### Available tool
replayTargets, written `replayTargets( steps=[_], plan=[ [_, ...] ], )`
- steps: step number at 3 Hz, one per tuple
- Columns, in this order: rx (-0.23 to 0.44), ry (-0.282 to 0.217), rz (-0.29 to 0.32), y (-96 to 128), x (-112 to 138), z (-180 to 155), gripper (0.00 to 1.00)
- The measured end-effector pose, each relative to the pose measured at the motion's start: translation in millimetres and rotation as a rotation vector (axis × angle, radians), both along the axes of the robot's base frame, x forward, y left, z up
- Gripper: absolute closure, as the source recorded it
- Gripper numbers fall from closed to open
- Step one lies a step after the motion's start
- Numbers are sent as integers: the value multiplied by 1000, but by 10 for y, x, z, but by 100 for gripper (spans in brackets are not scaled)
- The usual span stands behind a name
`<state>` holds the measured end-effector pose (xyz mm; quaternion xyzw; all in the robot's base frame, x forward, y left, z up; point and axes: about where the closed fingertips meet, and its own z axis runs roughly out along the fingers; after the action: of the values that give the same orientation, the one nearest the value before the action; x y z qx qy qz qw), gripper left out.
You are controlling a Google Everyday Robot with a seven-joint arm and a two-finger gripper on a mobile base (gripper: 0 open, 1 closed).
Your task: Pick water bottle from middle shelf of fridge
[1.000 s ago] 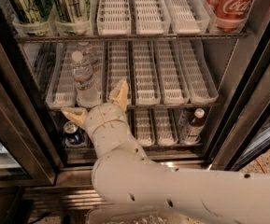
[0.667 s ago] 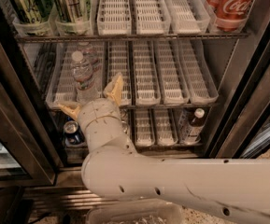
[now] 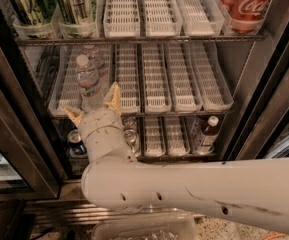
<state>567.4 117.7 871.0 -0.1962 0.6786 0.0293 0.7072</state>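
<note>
The water bottle [image 3: 88, 82], clear and ribbed with a white cap and a pale label band, stands upright in a left lane of the middle shelf [image 3: 184, 84] of the fridge [image 3: 264, 84]. A second clear bottle stands right behind it. My gripper [image 3: 94, 105] is open just in front of the bottle's base. Its two tan fingertips [image 3: 114, 97] spread to either side of the bottle, apart from it. The white arm reaches in from the lower right.
Green-labelled cans [image 3: 76, 4] stand on the top shelf's left and red Coca-Cola cans [image 3: 246, 6] on its right. On the bottom shelf are a dark bottle with a white cap [image 3: 207, 134] and cans [image 3: 75, 143]. The open glass door [image 3: 4, 144] stands at right.
The gripper has moved left and forward toward the water bottle, from the lane right of it to straddling the front of its base. The bottle has not moved.
</note>
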Motion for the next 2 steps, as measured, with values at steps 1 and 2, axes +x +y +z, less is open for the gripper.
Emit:
replayTargets(
  steps=[1,2],
  plan=[
    [4,-8,-10,42,82,-73,14],
    [18,-20,-19,83,130,-128,21]
  ],
)
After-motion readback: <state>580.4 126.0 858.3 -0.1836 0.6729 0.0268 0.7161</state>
